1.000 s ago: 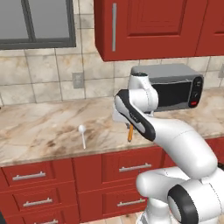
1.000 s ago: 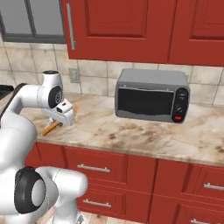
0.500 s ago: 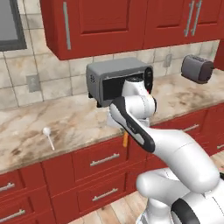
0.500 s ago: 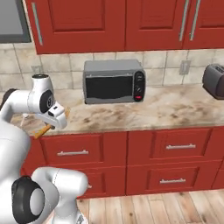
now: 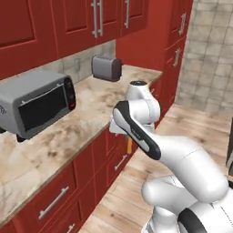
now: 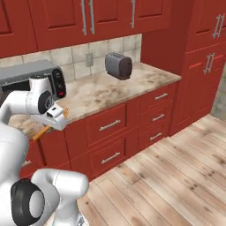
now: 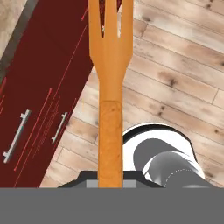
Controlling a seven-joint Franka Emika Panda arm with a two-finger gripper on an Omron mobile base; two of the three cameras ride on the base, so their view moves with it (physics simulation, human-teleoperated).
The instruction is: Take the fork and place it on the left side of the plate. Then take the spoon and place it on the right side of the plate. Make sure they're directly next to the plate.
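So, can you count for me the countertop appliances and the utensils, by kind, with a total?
Microwave: 1
Toaster: 1
Fork, orange, held in the fingers: 1
Total: 3

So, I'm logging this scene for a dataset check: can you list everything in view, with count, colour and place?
fork: one, orange, held in the gripper, off the counter's front edge, over the wood floor
microwave: one, grey with a dark door, on the counter against the wall
toaster: one, dark grey, on the counter towards its far end
counter: one, beige marble, atop the red drawers
upper cabinets: red, above the counter
wall outlet: one, on the tiled backsplash
floor: light wood planks
gripper: one, white, shut on the fork
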